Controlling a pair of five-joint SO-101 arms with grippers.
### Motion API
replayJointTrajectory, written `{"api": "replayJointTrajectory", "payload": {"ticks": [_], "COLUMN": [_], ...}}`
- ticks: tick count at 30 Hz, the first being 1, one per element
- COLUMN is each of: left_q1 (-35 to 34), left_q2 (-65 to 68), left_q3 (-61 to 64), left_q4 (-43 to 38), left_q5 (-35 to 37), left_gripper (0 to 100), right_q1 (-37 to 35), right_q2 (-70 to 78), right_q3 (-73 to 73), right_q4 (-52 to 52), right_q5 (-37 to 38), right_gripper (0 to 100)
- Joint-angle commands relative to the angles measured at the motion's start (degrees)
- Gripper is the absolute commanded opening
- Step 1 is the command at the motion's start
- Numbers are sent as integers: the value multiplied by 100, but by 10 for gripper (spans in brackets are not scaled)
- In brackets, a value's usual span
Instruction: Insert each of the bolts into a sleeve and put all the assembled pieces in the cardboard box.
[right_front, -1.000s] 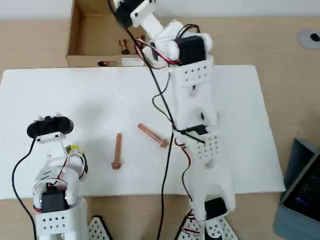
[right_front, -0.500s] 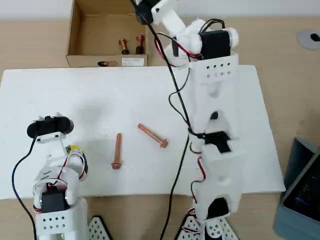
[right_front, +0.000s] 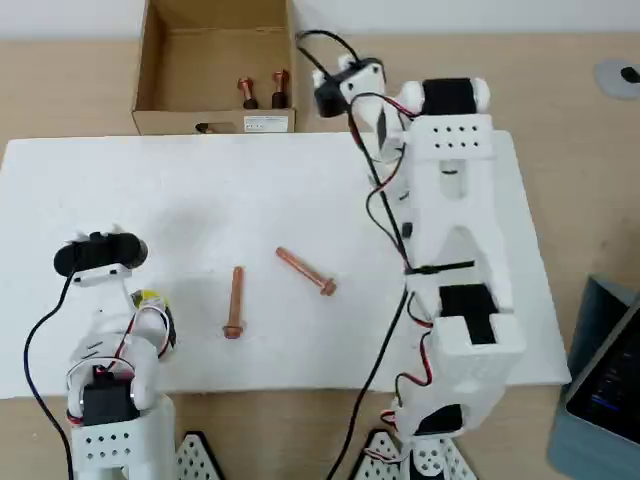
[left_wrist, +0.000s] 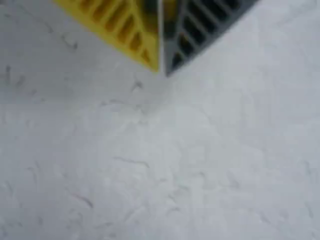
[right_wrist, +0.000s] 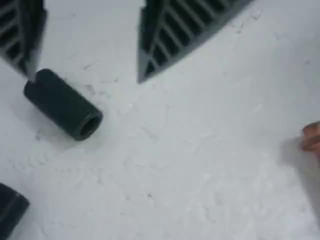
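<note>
Right gripper (right_wrist: 86, 70) was spread; sleeve (right_wrist: 62, 104) lay just past its fingertips, long axis skewed across the opening.

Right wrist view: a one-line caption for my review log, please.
Open right pincer over the white mat, a dark sleeve lying on its side close by.
</note>
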Motion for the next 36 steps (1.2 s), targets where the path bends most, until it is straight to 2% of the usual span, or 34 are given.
{"api": "replayJointTrajectory", "payload": {"ticks": [1,8,13,28,36], "left_q1": [-53,-53,-53,-53,-62], "left_q2": [-31,-31,-31,-31,-31], "left_q3": [-26,-26,-26,-26,-26], "left_q4": [-79,-70,-70,-70,-70], "left_q5": [-9,-9,-9,-9,-9], "left_gripper": [2,2,2,2,2], "right_q1": [136,127,127,295,453], "right_q2": [-400,119,954,3503,4242], "right_q3": [391,840,57,-3618,-4374], "right_q4": [-501,-1398,-1442,-88,299], "right_q5": [18,-105,-360,-598,-747], "right_gripper": [155,156,156,156,154]}}
